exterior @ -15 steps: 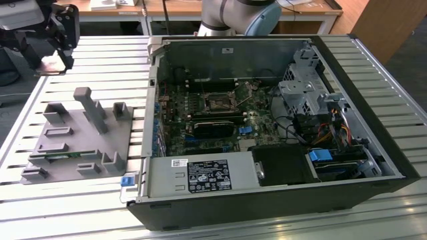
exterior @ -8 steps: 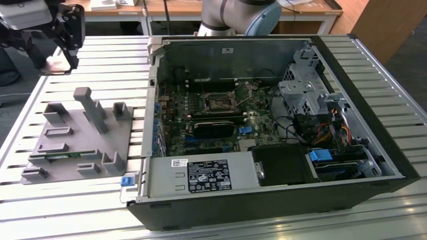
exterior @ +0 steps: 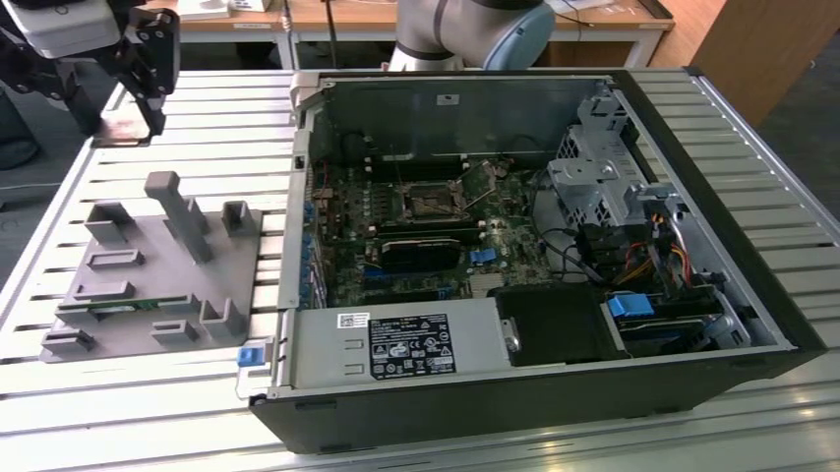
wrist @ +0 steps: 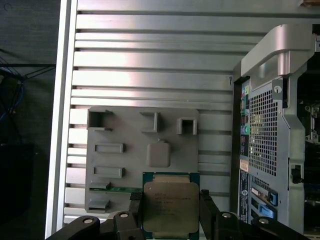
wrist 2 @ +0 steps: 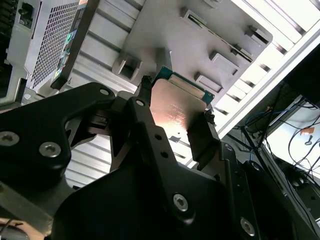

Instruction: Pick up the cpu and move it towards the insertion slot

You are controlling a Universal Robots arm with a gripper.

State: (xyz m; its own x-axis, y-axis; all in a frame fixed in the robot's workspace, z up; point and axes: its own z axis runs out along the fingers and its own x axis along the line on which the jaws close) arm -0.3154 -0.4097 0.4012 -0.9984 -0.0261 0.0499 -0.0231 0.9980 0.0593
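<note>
the black two-fingered hand (wrist: pixel 170 212) grips the small silvery square cpu (wrist: pixel 171 206) by its edges, above the grey plastic fixture (wrist: pixel 125 155); a thin edge hold could let it tilt or slip free.

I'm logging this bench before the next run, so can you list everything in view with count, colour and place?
cpu: one, silvery face, held between the gripper fingers above the fixture.
insertion slot: one, dark centre with metal frame, on the board inside the computer case.
fixture: one, grey plastic, on the table at the exterior view's left.
memory stick: one, green, lying in the fixture.
computer case: one, black and grey, open on the table.
table: one, silver slatted.
gripper: one, black, shut on the cpu.
</note>
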